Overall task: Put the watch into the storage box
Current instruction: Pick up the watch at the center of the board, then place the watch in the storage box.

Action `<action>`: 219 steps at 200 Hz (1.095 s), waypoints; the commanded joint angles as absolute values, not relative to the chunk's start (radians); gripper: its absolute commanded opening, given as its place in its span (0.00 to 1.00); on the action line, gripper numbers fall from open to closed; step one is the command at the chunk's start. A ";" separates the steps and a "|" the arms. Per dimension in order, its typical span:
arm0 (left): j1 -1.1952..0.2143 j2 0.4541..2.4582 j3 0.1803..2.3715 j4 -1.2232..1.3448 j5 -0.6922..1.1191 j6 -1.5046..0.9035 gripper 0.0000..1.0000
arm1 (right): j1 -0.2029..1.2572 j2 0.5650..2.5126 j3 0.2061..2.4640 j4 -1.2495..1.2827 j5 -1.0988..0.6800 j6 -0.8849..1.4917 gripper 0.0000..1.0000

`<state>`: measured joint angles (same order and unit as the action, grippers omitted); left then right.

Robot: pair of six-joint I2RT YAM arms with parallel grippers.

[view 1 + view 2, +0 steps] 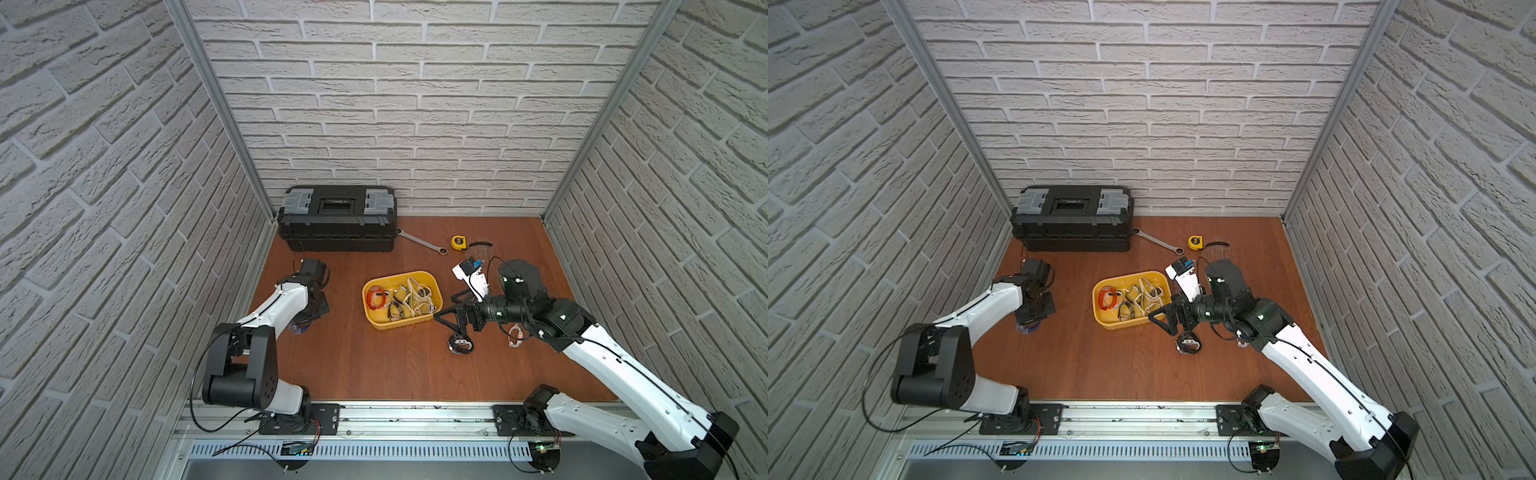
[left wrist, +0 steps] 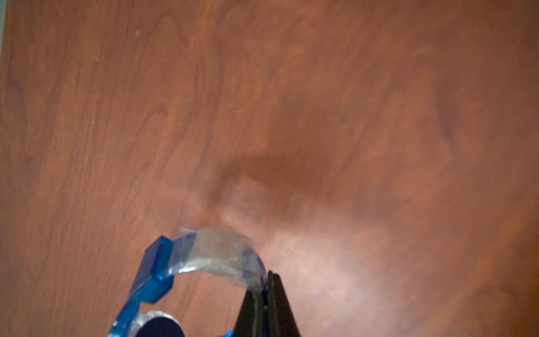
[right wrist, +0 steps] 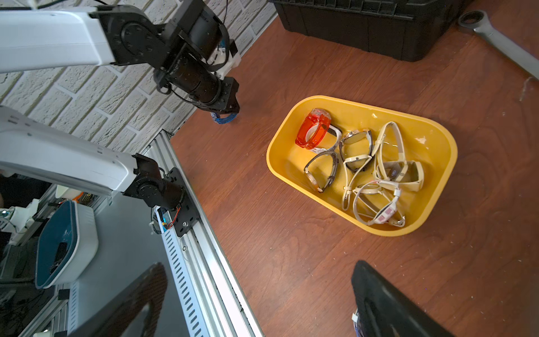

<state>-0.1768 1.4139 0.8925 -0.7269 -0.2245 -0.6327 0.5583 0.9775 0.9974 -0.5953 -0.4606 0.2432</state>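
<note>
Grips the blue watch (image 2: pixel 204 253) by its translucent strap with the left gripper (image 2: pixel 267 281), jaws pressed together on it. Hangs it low over the table (image 1: pixel 374 370), well left of the storage box (image 1: pixel 400 275) and close to the left brick wall (image 1: pixel 124 208); cannot tell whether it touches the wood. Leaves a bare strip of table between watch and box rim, and more open wood toward the front rail (image 1: pixel 395 411). Holds the right gripper (image 1: pixel 451 307) spread wide and empty just beside the box's right end, above a black watch (image 1: pixel 460 345) lying on the wood. Contains a tangle of watches inside the box, one orange, all below the rim. Crowds the back edge with a black toolbox (image 1: pixel 336 224), a wrench (image 1: pixel 422 242) just beside it, then a yellow tape measure (image 1: pixel 458 242).
</note>
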 commanded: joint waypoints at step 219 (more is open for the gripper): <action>-0.796 1.869 1.366 -0.771 -0.076 -0.813 0.00 | 0.529 0.856 0.947 -0.724 -0.333 0.267 1.00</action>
<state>-0.8032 1.8629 1.3842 -0.7994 -0.0952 -0.7975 0.5365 0.8661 0.9577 -0.7307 -0.3447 0.2806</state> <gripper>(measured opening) 0.062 0.997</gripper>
